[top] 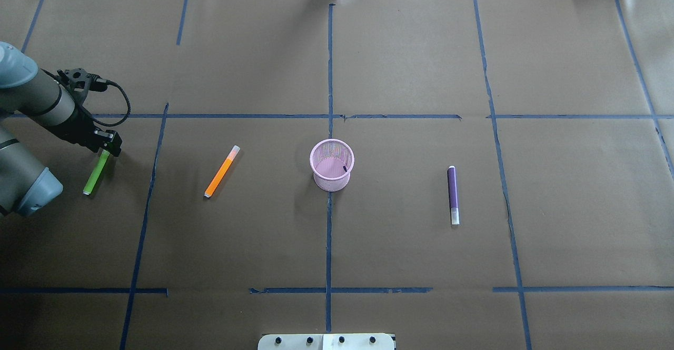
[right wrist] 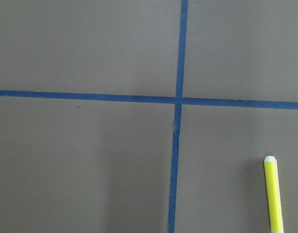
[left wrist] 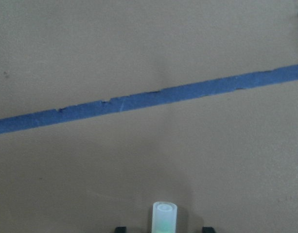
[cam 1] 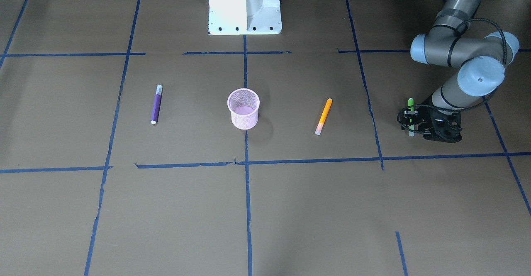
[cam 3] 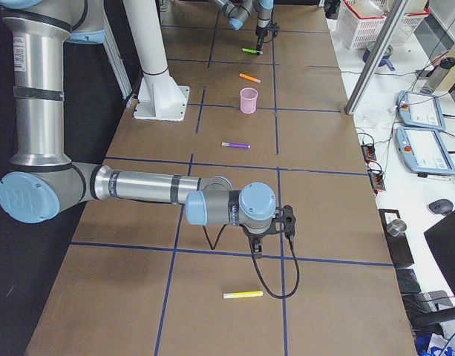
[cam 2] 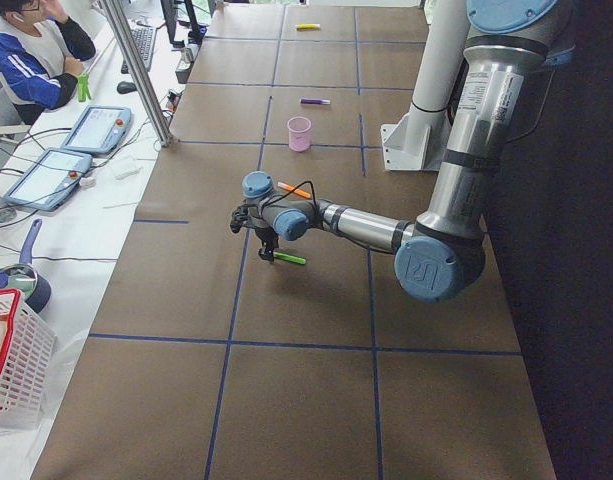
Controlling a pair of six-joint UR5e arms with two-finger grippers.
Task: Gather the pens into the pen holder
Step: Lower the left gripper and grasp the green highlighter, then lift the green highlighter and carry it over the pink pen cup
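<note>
Green pen (top: 96, 173): flat on worktop (top: 421, 50), far out on robot's left, beyond the left blue tape (top: 141, 234) line, well apart from cup. Pale cap end pointing away from robot.

Left jaws: down over that cap end, apart, one tip each side of the barrel with a gap on both sides in wrist view. Not clamped.

Cup (top: 331, 181): pink mesh, upright, mid-worktop, sitting on the centre tape line, out in front of the white base (cam 1: 244, 6).

Orange pen (top: 221, 172): flat, tilted, between green pen and cup, touching neither. Pale cap away from robot.

Purple pen (top: 453, 195): flat on robot's right of cup, roughly parallel to centre line, pale cap toward robot.

Right jaws: seen only in right side view, high over a tape line, far from the cup. Cannot tell if apart or together.

Yellow marker (right wrist: 273, 194): flat on worktop near the right arm, beside a tape crossing.

Writing: embossed mark on blue joint cap (cam 2: 423, 270) of left arm, too blurred to read.
</note>
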